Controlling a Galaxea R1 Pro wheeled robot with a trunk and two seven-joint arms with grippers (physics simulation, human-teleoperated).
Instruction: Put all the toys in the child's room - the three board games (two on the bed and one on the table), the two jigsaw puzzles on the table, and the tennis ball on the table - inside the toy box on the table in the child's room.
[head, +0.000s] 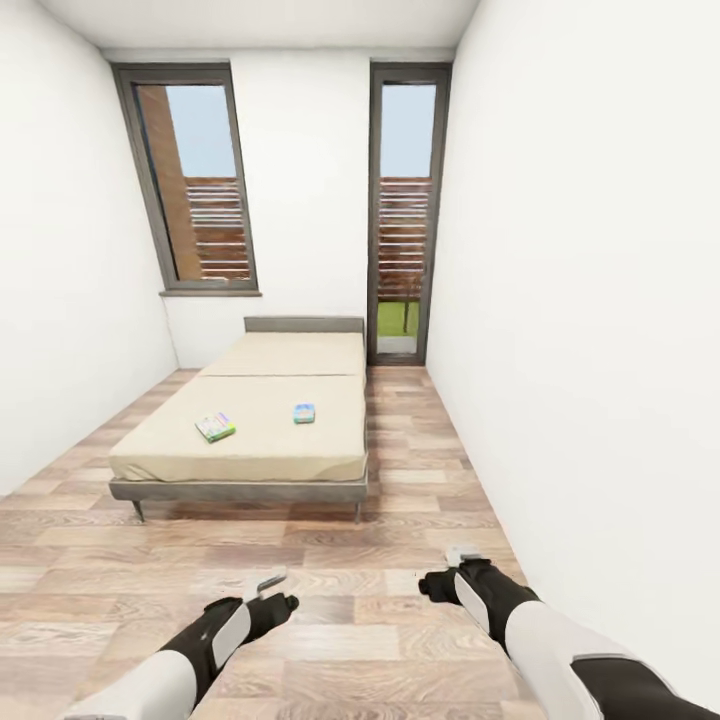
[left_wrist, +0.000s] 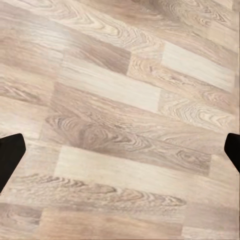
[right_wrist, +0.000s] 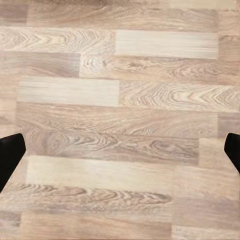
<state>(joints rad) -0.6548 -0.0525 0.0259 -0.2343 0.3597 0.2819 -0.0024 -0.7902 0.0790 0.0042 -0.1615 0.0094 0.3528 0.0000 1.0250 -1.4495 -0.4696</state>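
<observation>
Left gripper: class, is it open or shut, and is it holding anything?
Open and empty: the left gripper's fingertips sit far apart, with bare wood floor between.

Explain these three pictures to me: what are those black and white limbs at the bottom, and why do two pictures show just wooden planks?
The limbs belong to a wheeled robot in a computer simulation. The big picture comes from a camera on its head, looking into a white-walled bedroom. Its left gripper and right gripper hang low over the wood-plank floor, both empty. The other two pictures come from cameras on each wrist, aimed down along the fingers, so they see floor planks; the dark shapes at the edges are fingertips spread wide apart, so both grippers are open. Ahead stands a low bed with a beige mattress. Two small flat colourful things lie on it, apart from each other: one white, green and yellow, one mostly blue. They are too small to read.
</observation>
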